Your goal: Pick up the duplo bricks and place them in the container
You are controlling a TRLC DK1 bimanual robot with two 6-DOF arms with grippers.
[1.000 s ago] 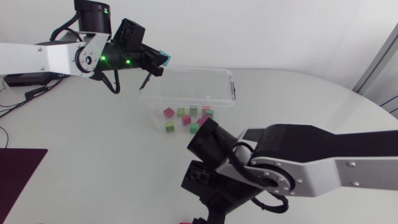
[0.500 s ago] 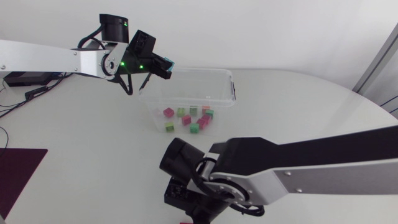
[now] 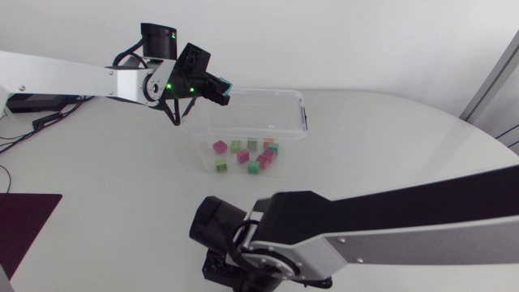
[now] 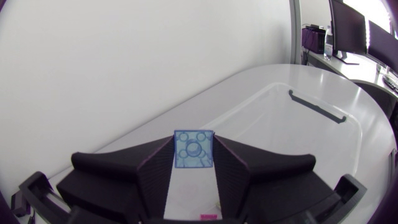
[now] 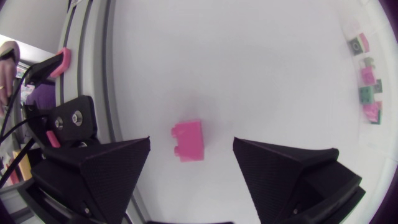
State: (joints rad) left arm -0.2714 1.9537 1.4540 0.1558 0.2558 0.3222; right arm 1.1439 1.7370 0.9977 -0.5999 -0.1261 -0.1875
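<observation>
My left gripper (image 3: 217, 88) hangs over the far-left corner of the clear plastic container (image 3: 268, 93), shut on a blue duplo brick (image 3: 226, 85). In the left wrist view the blue brick (image 4: 193, 149) is pinched between both fingers, hollow underside facing the camera, with the container (image 4: 317, 107) ahead. Several pink and green bricks (image 3: 245, 154) lie inside the container. My right arm (image 3: 268, 243) reaches across the table's front and covers its own gripper in the head view. In the right wrist view the right gripper (image 5: 192, 149) stands open above a pink brick (image 5: 188, 140) lying on the table between its fingers, untouched.
A dark red mat (image 3: 20, 227) lies at the table's front left. The table's front edge (image 5: 102, 93) runs close beside the pink brick. The bricks in the container (image 5: 368, 78) show far ahead of the right gripper.
My left gripper carried the blue brick a little to the right, to the container's corner. My right arm swung left along the table's front.
</observation>
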